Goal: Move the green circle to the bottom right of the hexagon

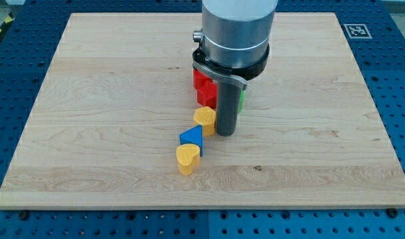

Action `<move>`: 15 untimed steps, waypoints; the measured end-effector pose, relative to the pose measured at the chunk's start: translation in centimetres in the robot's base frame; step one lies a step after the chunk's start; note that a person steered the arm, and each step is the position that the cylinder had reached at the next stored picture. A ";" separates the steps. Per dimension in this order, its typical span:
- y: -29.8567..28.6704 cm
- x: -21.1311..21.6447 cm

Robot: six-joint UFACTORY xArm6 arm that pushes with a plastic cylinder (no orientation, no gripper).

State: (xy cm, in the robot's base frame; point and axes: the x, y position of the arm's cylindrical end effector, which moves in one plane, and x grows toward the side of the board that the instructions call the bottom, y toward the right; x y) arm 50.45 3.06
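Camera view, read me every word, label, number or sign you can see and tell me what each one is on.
No readable words, brands or numbers anywhere.
One sign only: a black-and-white square marker at the wooden board's top right corner; it's a pattern, not text.
The blocks and the arm's grey housing carry no lettering that I can make out.

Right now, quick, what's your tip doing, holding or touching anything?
My tip: no gripper, holds nothing; down on the board just right of the yellow hexagon.
Green block: mostly hidden behind the rod; contact cannot be told.

green block [242,99] – mostly hidden behind rod | red blocks [204,86] – partly hidden
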 end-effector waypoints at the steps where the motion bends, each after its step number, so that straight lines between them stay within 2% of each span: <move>1: 1.7 -0.6; 2: 4.6 -0.8; 4: 4.7 -4.8; 5: 5.5 -4.9; 7: 5.9 -11.1; 10: -0.1 -11.2; 12: 3.6 -8.6; 14: -1.7 -8.7; 15: -1.7 -8.4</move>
State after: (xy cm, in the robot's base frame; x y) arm 42.02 1.35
